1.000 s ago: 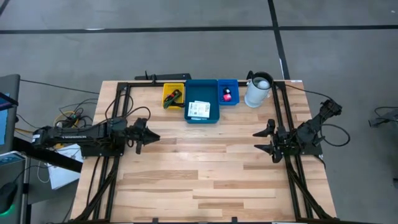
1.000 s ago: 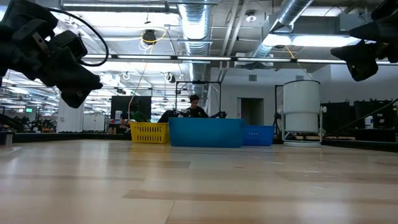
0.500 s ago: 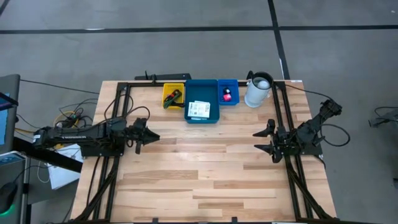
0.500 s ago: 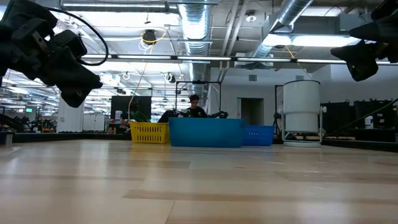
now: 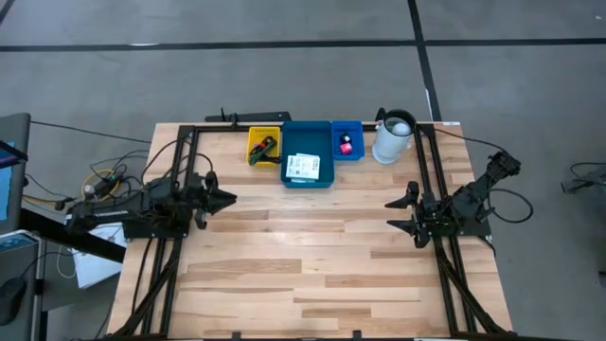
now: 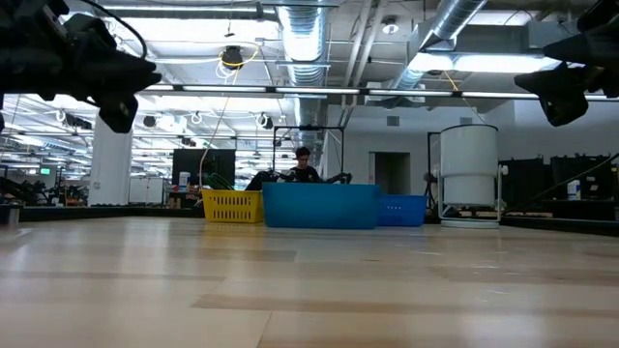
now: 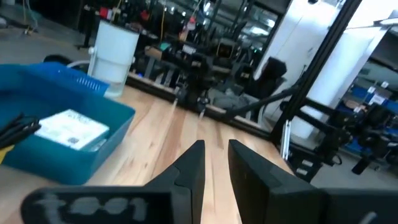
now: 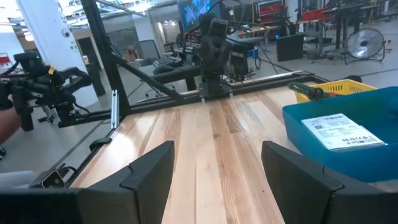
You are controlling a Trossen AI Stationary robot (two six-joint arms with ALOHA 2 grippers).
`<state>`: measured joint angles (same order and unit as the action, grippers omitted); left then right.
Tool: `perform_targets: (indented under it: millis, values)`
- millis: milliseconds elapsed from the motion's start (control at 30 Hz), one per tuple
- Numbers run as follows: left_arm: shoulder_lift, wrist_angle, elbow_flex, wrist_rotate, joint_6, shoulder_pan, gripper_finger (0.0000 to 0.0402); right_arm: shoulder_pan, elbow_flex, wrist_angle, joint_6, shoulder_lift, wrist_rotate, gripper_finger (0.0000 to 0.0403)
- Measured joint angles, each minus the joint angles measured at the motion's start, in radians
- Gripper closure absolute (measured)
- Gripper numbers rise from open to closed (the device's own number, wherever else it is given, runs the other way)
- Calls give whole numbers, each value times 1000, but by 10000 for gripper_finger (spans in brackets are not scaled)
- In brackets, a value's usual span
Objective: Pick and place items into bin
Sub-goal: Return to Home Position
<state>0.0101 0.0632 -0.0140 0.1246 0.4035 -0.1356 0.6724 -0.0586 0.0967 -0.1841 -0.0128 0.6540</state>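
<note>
The items lie in three bins at the table's far edge. White printed cards (image 5: 303,168) (image 7: 69,129) (image 8: 339,132) rest flat in the large blue bin (image 5: 308,126). A green object (image 5: 263,147) and a dark cable sit in the yellow bin (image 5: 252,138). A pink round piece (image 5: 347,147) is in the small blue bin (image 5: 347,126). My left gripper (image 5: 230,199) (image 7: 216,163) hovers over the table's left side, open by a narrow gap. My right gripper (image 5: 400,212) (image 8: 217,155) hovers over the right side, partly open. Both hold nothing.
A white jug (image 5: 393,137) (image 6: 469,174) stands right of the small blue bin, at the far right corner. Black frame rails run along the left, right and far sides. Bare wood lies between the two grippers. A person (image 6: 303,164) sits in the room beyond the bins.
My left arm has risen; its gripper sits higher in the low view than before. The right arm and the bins stay as they were.
</note>
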Motion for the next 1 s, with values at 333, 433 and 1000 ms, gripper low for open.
perform_targets:
  millis: [333, 433, 1000]
  values:
    - [13, -31, -3, -7, 0, 0, 343, 0, 0, 0, 0, 0, 1, 168]
    - [14, -32, -3, -7, -1, 0, 343, 0, 0, 0, 0, 0, 1, 168]
    - [14, -35, -4, -6, 0, 0, 343, 0, 0, 0, 0, 0, 0, 168]
